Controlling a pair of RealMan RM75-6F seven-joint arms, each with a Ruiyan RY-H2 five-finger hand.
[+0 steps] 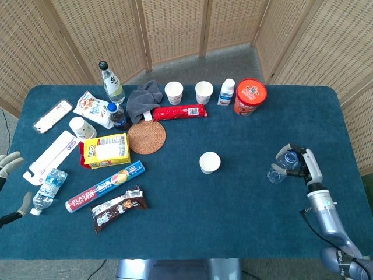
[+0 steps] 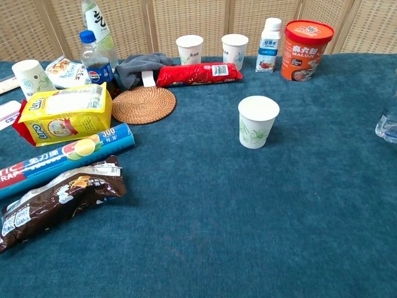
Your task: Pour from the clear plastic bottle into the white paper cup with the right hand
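Blue cloth desk (image 1: 245,221), clutter mostly in the left half of frame. Right hand (image 1: 303,166) at right edge, fingers wrapped around the clear plastic bottle (image 1: 281,168), bottle looks roughly upright, mouth end up. White paper cup (image 1: 210,162) upright mid-frame, well apart from bottle. Grasp done; carry to cup and pour both left. Left hand (image 1: 10,163) at far left edge, fingers spread, holds nothing.

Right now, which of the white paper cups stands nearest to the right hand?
The lone paper cup in the middle of the table, left of the right hand. The two cups at the far edge and the one beside the snacks are farther away.
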